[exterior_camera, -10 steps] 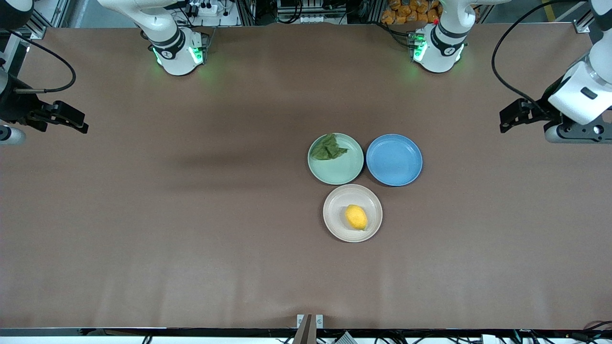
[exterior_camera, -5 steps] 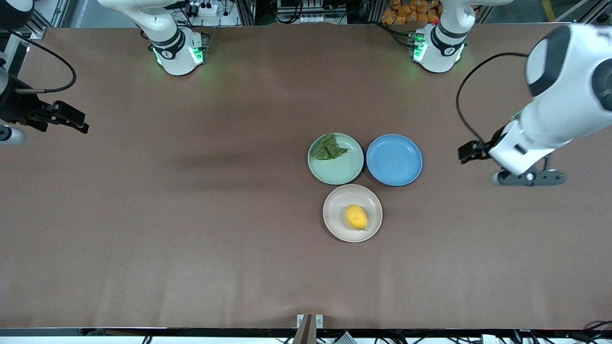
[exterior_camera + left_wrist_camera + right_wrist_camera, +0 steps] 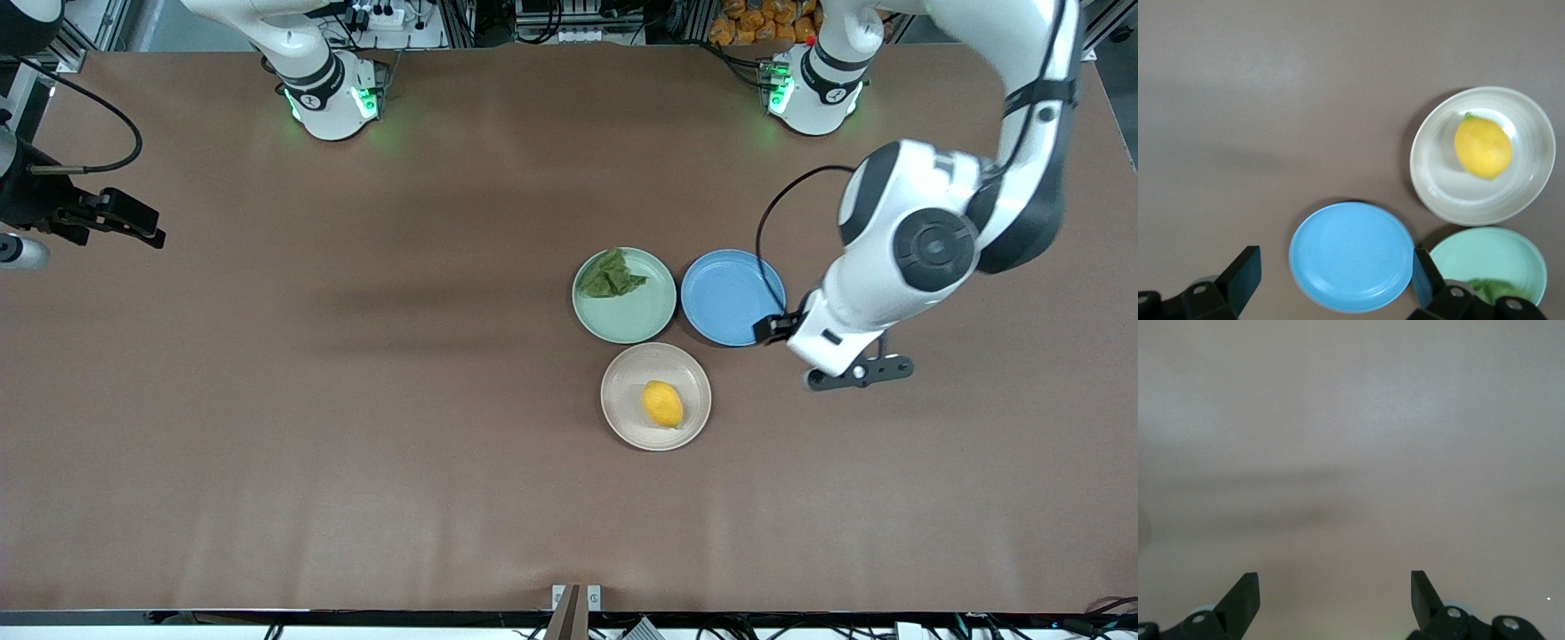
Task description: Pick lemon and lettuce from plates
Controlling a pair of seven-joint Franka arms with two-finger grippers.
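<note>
The lemon [image 3: 662,404] lies on the beige-cream plate [image 3: 622,391], the plate nearest the front camera. The lettuce [image 3: 610,275] lies on the mint green plate [image 3: 633,320]. My left gripper [image 3: 772,327] is open and empty, in the air over the edge of the blue plate [image 3: 733,297]. In the left wrist view the open left gripper [image 3: 1333,279] frames the blue plate [image 3: 1351,257], with the lemon [image 3: 1482,147], beige plate [image 3: 1438,183], mint plate [image 3: 1501,257] and a bit of lettuce [image 3: 1490,290] farther off. My right gripper [image 3: 142,227] waits open at the right arm's end of the table.
The three plates sit close together near the table's middle on the brown table cover [image 3: 356,400]. The right wrist view shows only bare table under the open right gripper [image 3: 1333,597]. The arm bases stand along the table edge farthest from the front camera.
My left arm has swung in from the table's end toward the plates, and its gripper now hangs over the blue plate's edge. The right arm, plates, lemon and lettuce have not moved.
</note>
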